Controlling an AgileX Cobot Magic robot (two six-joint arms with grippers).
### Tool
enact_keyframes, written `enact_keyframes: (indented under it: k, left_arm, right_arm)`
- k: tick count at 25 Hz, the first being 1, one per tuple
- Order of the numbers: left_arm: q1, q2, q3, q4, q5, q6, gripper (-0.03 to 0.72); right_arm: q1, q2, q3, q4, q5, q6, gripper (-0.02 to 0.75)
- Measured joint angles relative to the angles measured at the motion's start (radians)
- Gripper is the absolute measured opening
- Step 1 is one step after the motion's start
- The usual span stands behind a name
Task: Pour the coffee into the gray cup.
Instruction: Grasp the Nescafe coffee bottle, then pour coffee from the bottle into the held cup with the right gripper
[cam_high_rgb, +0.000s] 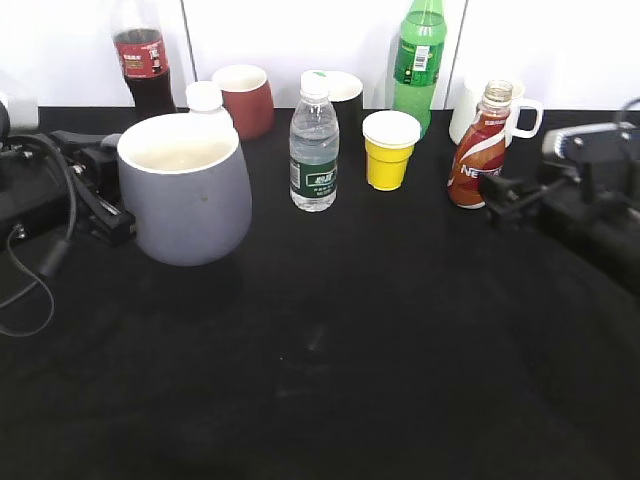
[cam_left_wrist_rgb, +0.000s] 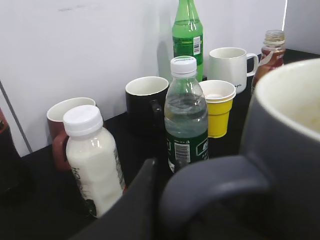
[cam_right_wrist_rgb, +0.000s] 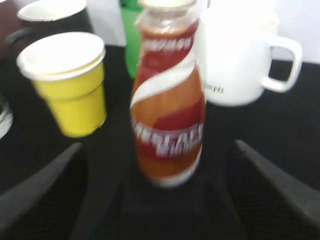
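The large gray ceramic cup is held upright at the left of the exterior view above the black table, its handle turned toward the left end effector. In the left wrist view the gray handle fills the lower centre, with a dark finger just beside it; that end effector is closed on the handle. The brown-and-red coffee bottle with no cap stands upright at the right of the exterior view, just ahead of the right end effector. In the right wrist view the coffee bottle is centred between two widely spread fingers, apart from both. A yellow paper cup sits at its left and a white ceramic mug behind it at the right.
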Motion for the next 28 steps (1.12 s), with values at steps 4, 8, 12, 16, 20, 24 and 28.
enact_keyframes:
  k: [4, 8, 12, 16, 20, 24, 28]
  left_arm:
    - [0.000, 0.000, 0.000, 0.000, 0.000, 0.000, 0.060]
    - [0.000, 0.000, 0.000, -0.001, 0.000, 0.000, 0.060]
    - [0.000, 0.000, 0.000, -0.001, 0.000, 0.000, 0.060]
    - [0.000, 0.000, 0.000, -0.001, 0.000, 0.000, 0.060]
    - [0.000, 0.001, 0.000, -0.001, 0.000, 0.000, 0.060]
    - [0.000, 0.001, 0.000, -0.001, 0.000, 0.000, 0.060]
    - [0.000, 0.001, 0.000, -0.002, 0.000, -0.001, 0.060]
  right_arm:
    - [0.000, 0.116, -0.125, 0.004, -0.008, 0.000, 0.661]
    - [0.000, 0.208, -0.223, 0.000, -0.009, 0.000, 0.661]
    - [0.002, 0.292, -0.321, -0.022, -0.007, 0.000, 0.650]
    - [0.010, 0.347, -0.421, -0.029, 0.034, 0.000, 0.646]
    - [0.010, 0.402, -0.488, -0.036, 0.067, 0.001, 0.600]
    - [0.010, 0.408, -0.525, -0.065, 0.078, 0.001, 0.513]
    - [0.010, 0.357, -0.484, -0.069, 0.110, -0.038, 0.513]
